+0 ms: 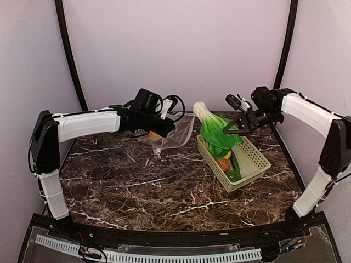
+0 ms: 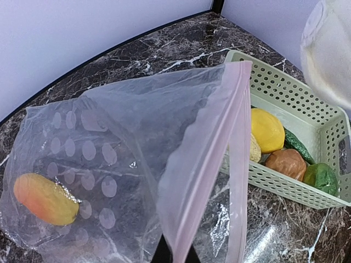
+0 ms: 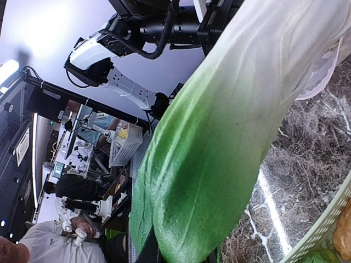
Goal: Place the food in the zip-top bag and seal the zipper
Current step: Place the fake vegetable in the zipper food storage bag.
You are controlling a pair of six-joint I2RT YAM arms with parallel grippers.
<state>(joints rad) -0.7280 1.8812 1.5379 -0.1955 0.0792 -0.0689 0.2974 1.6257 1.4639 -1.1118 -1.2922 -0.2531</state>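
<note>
My left gripper (image 1: 163,129) (image 2: 174,253) is shut on the zip-top bag's (image 1: 178,134) (image 2: 109,137) mouth edge, holding it up off the table. The pinkish zipper (image 2: 238,164) gapes, its two strips apart. An orange piece of food (image 2: 45,198) lies inside the bag. My right gripper (image 1: 233,129) (image 3: 184,255) is shut on the leafy end of the bok choy (image 1: 214,129) (image 3: 230,137), which hangs above the basket with its white stem pointing at the bag. A lemon (image 2: 267,130), a brown potato (image 2: 285,163) and a green pepper (image 2: 321,178) lie in the basket.
The light-green lattice basket (image 1: 258,159) (image 2: 290,98) stands on the marble table to the right of the bag. Purple walls with dark corner posts close off the back and sides. People and equipment show behind the bok choy in the right wrist view.
</note>
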